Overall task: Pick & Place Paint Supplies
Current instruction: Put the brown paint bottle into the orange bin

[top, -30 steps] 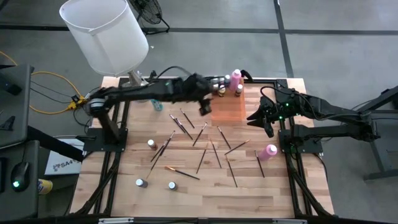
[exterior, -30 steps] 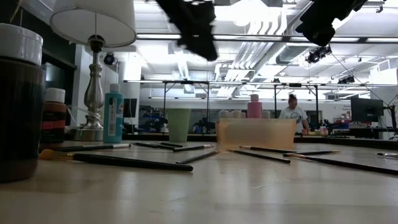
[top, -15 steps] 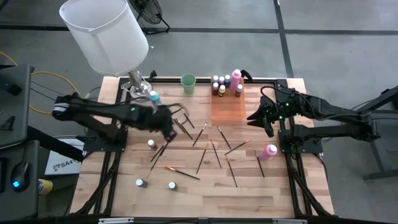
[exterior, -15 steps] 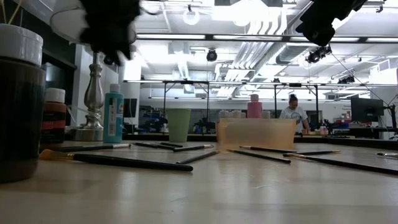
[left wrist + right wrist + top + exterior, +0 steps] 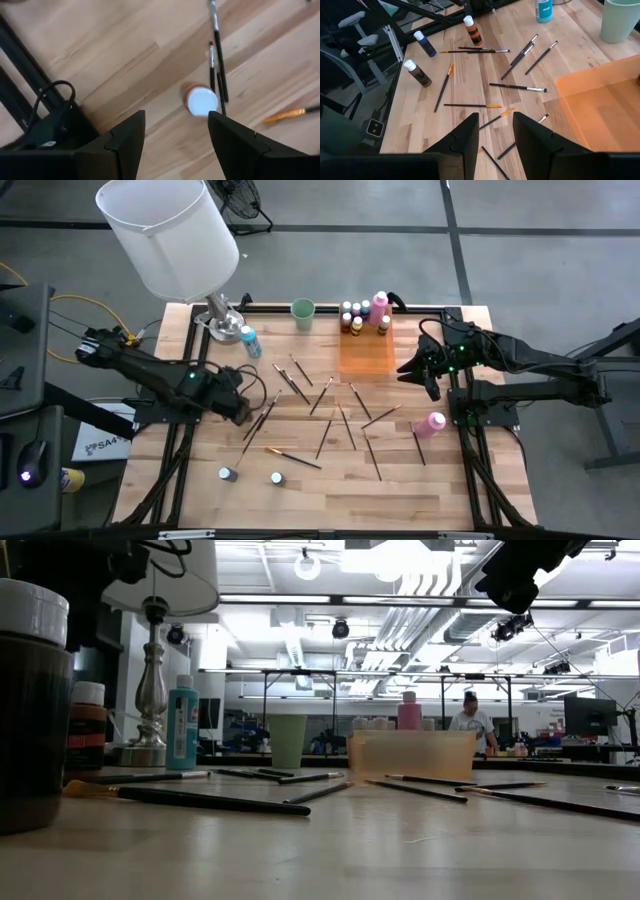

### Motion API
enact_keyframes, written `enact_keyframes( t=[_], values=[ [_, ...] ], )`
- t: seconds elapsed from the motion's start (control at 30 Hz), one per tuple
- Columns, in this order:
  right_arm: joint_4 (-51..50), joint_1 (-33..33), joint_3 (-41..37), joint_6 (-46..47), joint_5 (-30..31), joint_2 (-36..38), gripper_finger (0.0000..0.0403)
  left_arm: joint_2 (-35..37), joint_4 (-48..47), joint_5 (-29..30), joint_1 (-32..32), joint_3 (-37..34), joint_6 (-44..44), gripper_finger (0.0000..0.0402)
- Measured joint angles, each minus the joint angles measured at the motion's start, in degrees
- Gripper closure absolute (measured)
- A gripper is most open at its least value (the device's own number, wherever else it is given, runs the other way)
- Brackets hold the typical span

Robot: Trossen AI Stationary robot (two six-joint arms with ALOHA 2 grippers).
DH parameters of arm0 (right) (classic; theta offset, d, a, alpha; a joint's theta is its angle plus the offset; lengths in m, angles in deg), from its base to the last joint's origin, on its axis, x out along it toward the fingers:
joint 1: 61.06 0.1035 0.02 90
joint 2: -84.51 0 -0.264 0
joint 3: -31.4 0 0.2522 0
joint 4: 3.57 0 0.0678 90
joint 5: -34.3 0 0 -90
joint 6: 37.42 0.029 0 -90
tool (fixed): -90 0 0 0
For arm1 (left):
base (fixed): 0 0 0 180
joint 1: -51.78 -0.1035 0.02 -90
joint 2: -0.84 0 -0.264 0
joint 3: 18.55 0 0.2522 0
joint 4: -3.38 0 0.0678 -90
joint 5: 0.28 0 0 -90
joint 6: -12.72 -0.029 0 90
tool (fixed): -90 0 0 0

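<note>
My left gripper point(image 5: 176, 121) is open and hovers over the table's left half point(image 5: 240, 406). A small brown bottle with a white cap point(image 5: 202, 101) stands upright on the wood just ahead of its fingers, which do not touch it. Thin dark paintbrushes point(image 5: 322, 408) lie scattered flat across the middle of the table. Two small capped bottles point(image 5: 227, 473) point(image 5: 276, 477) stand near the near edge. A pink bottle point(image 5: 431, 423) stands upright at the right. My right gripper point(image 5: 495, 122) is open and waits above the table beside the orange tray point(image 5: 366, 354).
A cluster of bottles point(image 5: 362, 313) and a green cup point(image 5: 303, 313) stand at the far edge. A teal bottle point(image 5: 248, 337) stands by the lamp's silver base point(image 5: 224, 322), under the large white shade point(image 5: 170, 232). The near strip of the table holds nothing.
My left arm has swung from above the far edge by the bottle cluster toward the table's left and near side and has come down over the brown bottle. Nothing on the table has moved.
</note>
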Motion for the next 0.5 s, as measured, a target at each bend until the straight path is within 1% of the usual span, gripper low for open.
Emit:
enact_keyframes(
  t=[0.17, 0.37, 0.5],
  values=[
    [0.0, 0.01, 0.0, 0.0, 0.0, 0.0, 0.029, -1.27, 0.05, 0.17, 2.88, -0.75, -2.96, 0.019],
    [0.0, 0.02, 0.0, 0.0, 0.0, 0.0, 0.029, -1.75, 2.46, 0.04, 6.4, -4.27, -1.6, 0.019],
    [0.0, 0.02, 0.0, 0.0, 0.0, -0.02, 0.029, -1.75, 4.35, 1.6, 7.8, -5.15, -1.71, 0.019]
  ],
)
